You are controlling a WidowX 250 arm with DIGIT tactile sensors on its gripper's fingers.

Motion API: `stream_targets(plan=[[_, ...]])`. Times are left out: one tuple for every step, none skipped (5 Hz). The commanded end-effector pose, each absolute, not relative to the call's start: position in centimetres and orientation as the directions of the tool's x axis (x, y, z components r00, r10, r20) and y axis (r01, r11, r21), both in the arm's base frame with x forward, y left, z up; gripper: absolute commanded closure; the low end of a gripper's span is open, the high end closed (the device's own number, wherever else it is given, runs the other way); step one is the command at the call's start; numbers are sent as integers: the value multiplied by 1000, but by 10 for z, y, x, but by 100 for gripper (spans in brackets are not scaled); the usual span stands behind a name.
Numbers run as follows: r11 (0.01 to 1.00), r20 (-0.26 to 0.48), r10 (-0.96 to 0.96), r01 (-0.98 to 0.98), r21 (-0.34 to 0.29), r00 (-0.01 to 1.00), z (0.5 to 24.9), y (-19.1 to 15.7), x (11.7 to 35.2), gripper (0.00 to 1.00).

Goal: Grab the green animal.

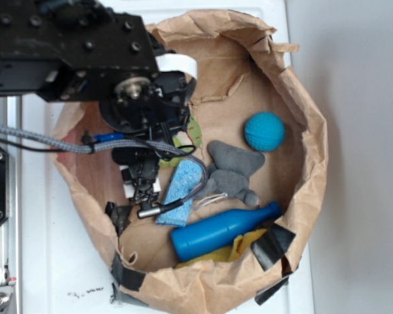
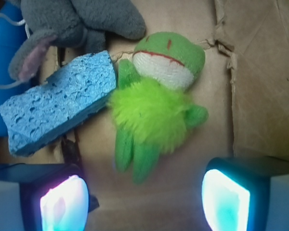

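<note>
Jaws stood open above the green animal (image 2: 156, 115); with the blue sponge (image 2: 58, 108) touching its side, a descent drifting that way risked pinching both.

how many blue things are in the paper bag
3: blue ball at the far right, blue bottle along the bottom edge, blue sponge mid-bag beside the robot. More may hide under the arm.

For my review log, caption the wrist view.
Open gripper above a green frog toy beside a blue sponge.
</note>
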State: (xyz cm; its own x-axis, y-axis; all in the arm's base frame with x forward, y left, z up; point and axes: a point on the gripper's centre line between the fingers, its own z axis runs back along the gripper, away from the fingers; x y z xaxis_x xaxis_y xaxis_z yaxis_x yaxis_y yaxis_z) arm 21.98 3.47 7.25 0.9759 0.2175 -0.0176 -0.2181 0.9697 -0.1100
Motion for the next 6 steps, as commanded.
stream_targets(plan=[[969,49,240,-236,-79,969,60,46,233,0],[966,33,247,-244,-79,968,48,41,234,0],[967,12,246,-245,-71,969,38,35,237,0],[964,3,259,-258,-58,966,36,34,242,0],[960,12,279,-278,-13,960,31,34,249,0],[953,8,302,-302,9,953,30,34,256,0]])
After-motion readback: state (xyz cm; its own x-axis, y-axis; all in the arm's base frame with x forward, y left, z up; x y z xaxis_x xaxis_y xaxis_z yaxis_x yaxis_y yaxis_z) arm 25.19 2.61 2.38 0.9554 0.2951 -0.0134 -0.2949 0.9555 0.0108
